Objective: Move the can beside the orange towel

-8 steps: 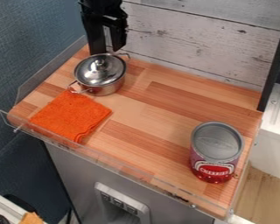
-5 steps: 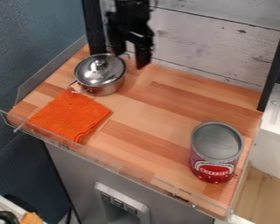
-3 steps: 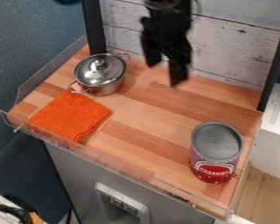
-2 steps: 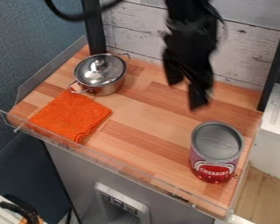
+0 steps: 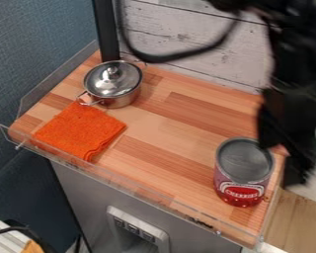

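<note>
**Can Well Apart from Towel**

We have our gripper [image 5: 283,165] beside the can [image 5: 245,170] in view, its fingers spread apart. Our can stands upright at the board's [image 5: 167,143] right end; the orange towel [image 5: 79,131] lies at the left, by the pot [image 5: 113,84].

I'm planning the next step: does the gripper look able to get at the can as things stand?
Probably yes. The gripper hangs open close by the can, and the pot and towel lie well away from both. Whether it opens wide enough, I cannot tell.
</note>
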You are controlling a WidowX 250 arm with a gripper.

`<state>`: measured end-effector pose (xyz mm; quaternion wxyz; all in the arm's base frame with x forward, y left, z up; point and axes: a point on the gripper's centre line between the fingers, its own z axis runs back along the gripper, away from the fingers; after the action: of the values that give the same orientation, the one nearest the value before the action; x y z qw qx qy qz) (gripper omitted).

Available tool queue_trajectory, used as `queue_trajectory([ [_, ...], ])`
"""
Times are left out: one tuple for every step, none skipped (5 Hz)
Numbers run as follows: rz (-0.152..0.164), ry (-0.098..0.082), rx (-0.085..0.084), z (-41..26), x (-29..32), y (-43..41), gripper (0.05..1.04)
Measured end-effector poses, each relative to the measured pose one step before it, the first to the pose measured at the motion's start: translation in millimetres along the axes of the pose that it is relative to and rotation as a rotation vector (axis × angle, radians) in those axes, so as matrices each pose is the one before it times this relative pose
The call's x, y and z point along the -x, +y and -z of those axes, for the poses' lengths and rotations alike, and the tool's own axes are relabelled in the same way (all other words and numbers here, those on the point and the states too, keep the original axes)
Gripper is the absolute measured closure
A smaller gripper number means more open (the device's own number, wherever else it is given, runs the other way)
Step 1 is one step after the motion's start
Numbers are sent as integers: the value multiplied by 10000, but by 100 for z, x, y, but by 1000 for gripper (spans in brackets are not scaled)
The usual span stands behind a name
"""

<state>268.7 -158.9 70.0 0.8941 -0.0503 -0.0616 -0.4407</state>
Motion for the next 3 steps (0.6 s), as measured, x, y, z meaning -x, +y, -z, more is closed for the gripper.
queue_trajectory([
  [789, 11, 146, 803, -3109, -3239, 82],
  [54, 251, 110, 1249, -154, 168, 82],
  [-656, 95, 123, 5, 1103, 1794, 82],
])
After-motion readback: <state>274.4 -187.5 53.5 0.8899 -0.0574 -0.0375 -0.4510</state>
